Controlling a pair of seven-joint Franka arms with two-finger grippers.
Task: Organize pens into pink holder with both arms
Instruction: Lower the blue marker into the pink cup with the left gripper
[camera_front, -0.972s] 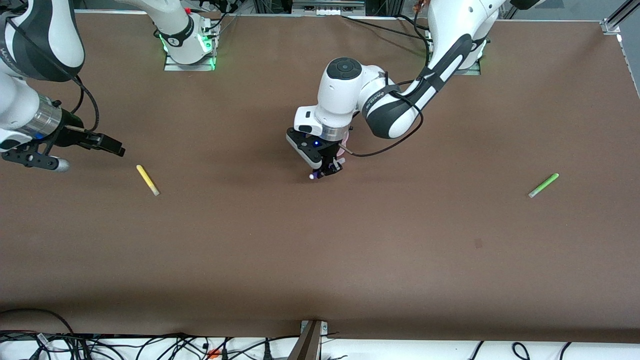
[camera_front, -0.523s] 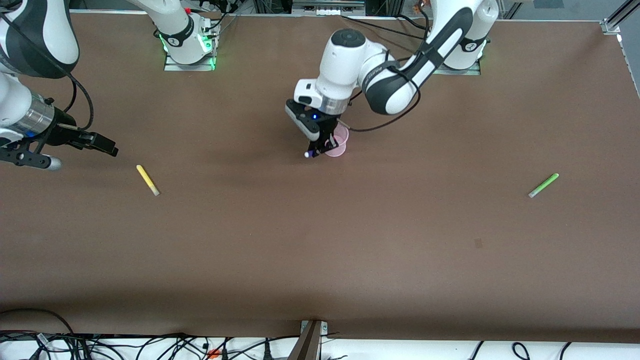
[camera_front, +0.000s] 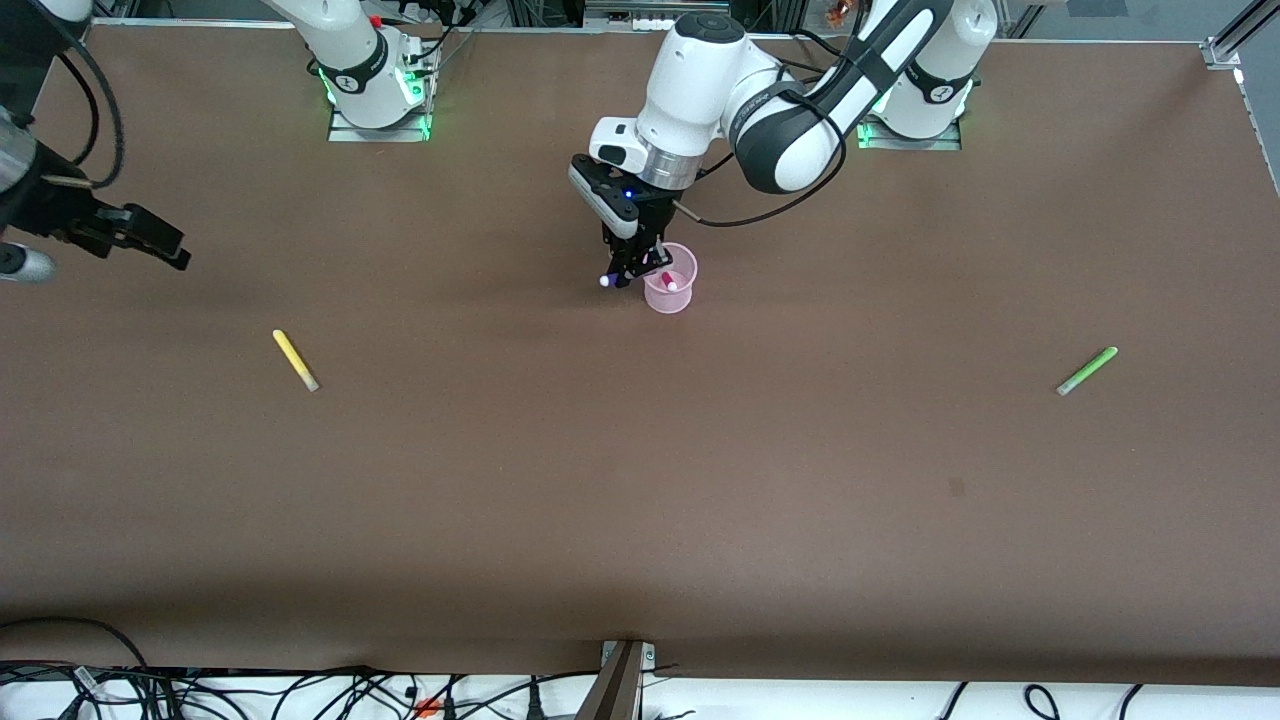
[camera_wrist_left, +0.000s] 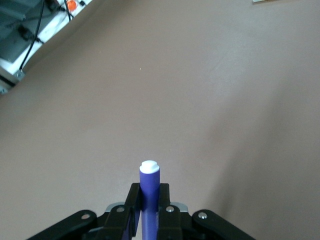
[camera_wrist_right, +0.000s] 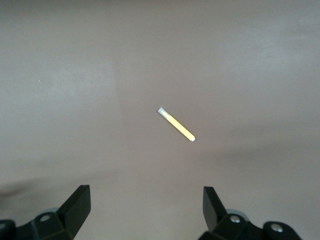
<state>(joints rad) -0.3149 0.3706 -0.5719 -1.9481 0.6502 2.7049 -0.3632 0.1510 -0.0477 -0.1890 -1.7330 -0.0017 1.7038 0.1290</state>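
Just beside the left gripper (camera_front: 632, 268), clamped on the purple pen (camera_wrist_left: 149, 192), stands the pink holder (camera_front: 669, 280) holding a magenta pen (camera_front: 668, 281): centre over its rim before releasing; right gripper (camera_wrist_right: 145, 197) rises open-fingered above the yellow pen (camera_wrist_right: 176, 124).

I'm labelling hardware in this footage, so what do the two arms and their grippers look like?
Both arms have glossy white shells with dark grey joint bands and trailing black cables. The left arm has a silver wrist ring and a small blue light above its black two-finger left gripper. The right gripper is black too, with squared fingers.
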